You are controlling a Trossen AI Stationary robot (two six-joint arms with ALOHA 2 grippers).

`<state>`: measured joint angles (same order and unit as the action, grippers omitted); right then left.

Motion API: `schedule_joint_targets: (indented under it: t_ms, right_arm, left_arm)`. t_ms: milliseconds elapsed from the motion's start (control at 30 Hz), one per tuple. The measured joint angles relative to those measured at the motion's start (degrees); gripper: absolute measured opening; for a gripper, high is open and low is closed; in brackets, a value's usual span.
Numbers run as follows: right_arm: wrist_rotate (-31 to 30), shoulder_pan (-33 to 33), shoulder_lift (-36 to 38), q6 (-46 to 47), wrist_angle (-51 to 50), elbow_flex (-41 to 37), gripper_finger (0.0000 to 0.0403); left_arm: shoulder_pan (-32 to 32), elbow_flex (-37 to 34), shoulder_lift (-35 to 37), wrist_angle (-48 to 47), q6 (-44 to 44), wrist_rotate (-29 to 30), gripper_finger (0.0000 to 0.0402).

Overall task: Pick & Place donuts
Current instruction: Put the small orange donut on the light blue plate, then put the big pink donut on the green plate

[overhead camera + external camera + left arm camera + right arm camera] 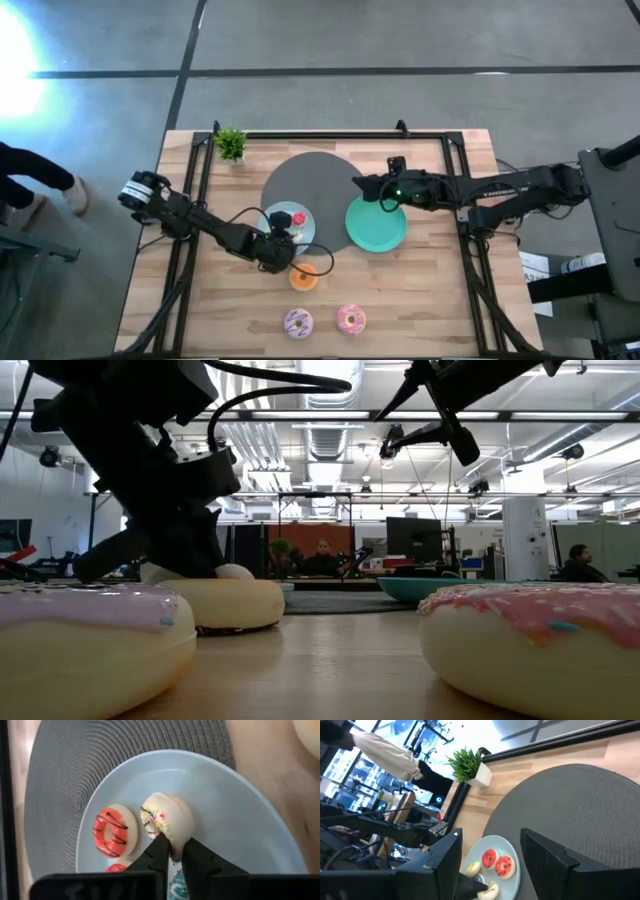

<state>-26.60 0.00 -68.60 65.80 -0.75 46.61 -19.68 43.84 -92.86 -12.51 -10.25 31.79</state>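
Left pincer over the light blue plate, fingertips pinched on the lower rim of a tiny cream donut, grip looking slack and perhaps just starting to release. Donut tipped up on edge rather than flat, sprinkled face turned sideways toward the red-iced donut lying flat just beside it; ring axis roughly level with the plate, likely because gripped by the rim for setting down. Plate resting partly on the grey disc near the middle of the tabletop.

Right pincer hovering with fingers spread and empty above the green plate, apparently waiting.

Orange donut just beside the blue plate; sprinkled white-purple donut and pink donut lying flat near the front edge, not yet plated.
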Motion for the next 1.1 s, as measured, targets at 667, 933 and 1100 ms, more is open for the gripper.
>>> schedule_joint_targets:
  t_ms: [667,933,1100]
  right_arm:
    - [19.2,3.1,-1.4,-15.5,-9.5,1.2,0.0192]
    - [27.6,14.9,-10.2,-19.1,-19.0,5.2,0.0192]
    - [27.8,24.6,-18.1,-24.0,-22.8,11.4,0.0192]
  left_arm:
    - [-0.6,3.3,10.8,-14.7,10.4,-2.5,0.0145]
    - [-2.4,2.8,23.9,-19.3,28.9,-2.4,0.0145]
    - [-3.0,2.8,28.3,-19.5,33.1,-2.2,0.0145]
